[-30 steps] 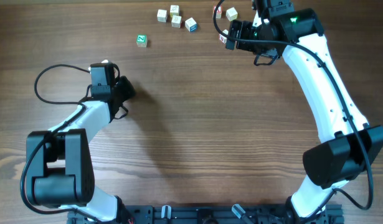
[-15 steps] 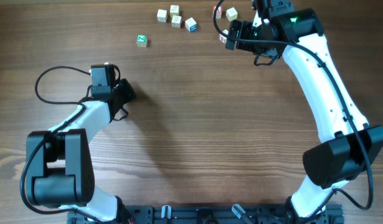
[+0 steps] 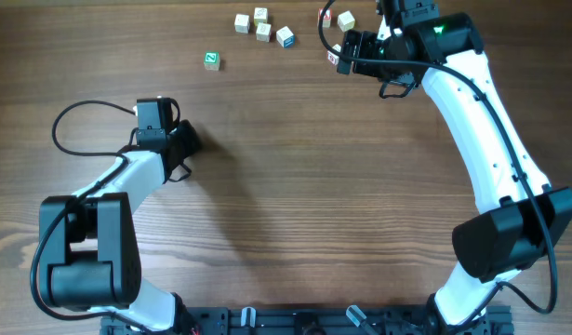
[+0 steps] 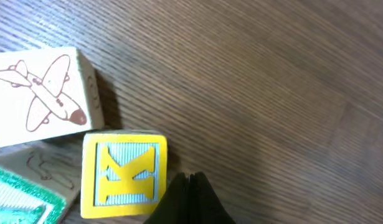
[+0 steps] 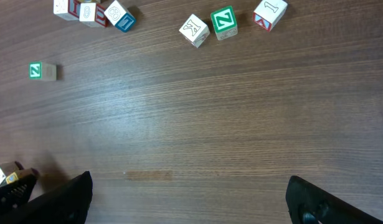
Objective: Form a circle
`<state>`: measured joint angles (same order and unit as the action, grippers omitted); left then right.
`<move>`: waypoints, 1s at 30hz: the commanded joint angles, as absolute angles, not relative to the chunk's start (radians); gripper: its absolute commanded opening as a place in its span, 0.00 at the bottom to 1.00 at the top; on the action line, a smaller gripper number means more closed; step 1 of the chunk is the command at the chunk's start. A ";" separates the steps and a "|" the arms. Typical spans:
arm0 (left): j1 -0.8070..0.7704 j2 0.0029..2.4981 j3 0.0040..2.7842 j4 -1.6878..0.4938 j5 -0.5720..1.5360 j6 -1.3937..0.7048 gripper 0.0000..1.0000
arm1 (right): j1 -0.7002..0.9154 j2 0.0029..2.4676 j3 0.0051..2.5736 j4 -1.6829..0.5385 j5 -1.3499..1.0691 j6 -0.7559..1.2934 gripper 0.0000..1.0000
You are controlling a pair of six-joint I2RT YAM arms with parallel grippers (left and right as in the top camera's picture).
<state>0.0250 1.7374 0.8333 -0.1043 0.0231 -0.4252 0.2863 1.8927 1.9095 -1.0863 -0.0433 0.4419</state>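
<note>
Left tool [image 4: 190,186], tips together, beside three letter cubes [image 4: 124,175]

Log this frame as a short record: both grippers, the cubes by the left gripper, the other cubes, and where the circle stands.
left gripper: shut, holding nothing; tips right beside the yellow K cube
right gripper: open wide, empty, over bare table
cluster: airplane cube, yellow K cube, green-marked cube, packed close
other cubes: loose group near the far edge; lone green cube apart
circle: not formed; only three cubes together, no ring
</note>
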 commanded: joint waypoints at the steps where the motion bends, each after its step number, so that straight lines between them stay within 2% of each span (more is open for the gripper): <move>1: 0.021 1.747 0.831 -0.105 0.002 -0.427 0.04 | 0.288 1.884 1.918 -1.085 -0.022 0.448 1.00; 30: 0.022 1.747 0.831 -0.132 -0.007 -0.427 0.04 | 0.288 1.884 1.918 -1.085 -0.022 0.448 1.00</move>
<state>0.0250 1.7374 0.8333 -0.1280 0.0158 -0.4252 0.2863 1.8927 1.9095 -1.0863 -0.0433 0.4419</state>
